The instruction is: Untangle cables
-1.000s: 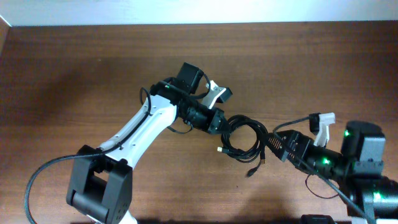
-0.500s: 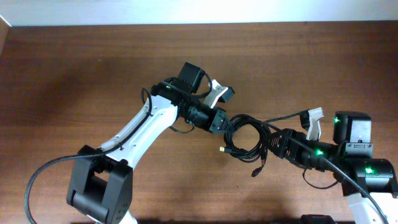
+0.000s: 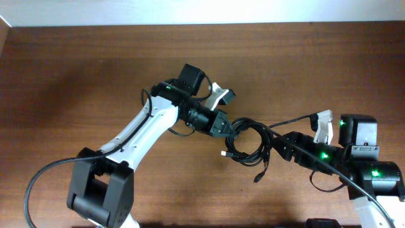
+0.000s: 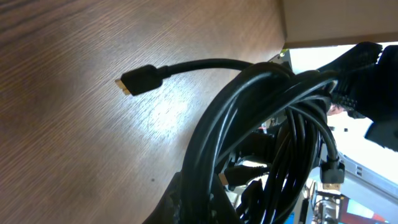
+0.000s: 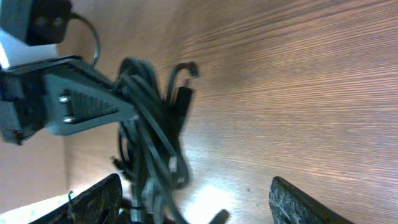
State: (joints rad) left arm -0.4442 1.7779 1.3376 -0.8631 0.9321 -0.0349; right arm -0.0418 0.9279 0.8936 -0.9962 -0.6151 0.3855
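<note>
Reaching in from the near right of the bundle, the black two-fingered right gripper (image 3: 280,147) stands with its jaws spread wide. In its wrist view the two dark textured fingers (image 5: 301,202) sit far apart, and the bundle's loops run down between them, close to the opposite finger. Whether any cord touches that finger I cannot tell, and nothing is clamped. The thin black cables (image 3: 250,142), wound into a loose multi-strand bundle of overlapping loops, hang above the brown wood-grain table (image 3: 76,76), between the two grippers. Two free ends trail from the bundle's near side. A small gold-tipped plug (image 3: 224,152) pokes out at its near left edge and hangs above the wood. A second small plug end (image 3: 257,177) hangs just nearer than the bundle's lowest loop. At the bundle's far left edge the black left gripper (image 3: 223,125) is clamped tight on several strands. Its wrist view shows a thick sheaf of cords rising straight out from between its fingers, with the gold-tipped plug sticking out to one side above the table. Just beyond the bundle's far left stands a white camera bracket (image 3: 216,95) on that wrist. Farthest from the bundle, a pale wall strip (image 3: 190,11) runs along the table's far edge.
</note>
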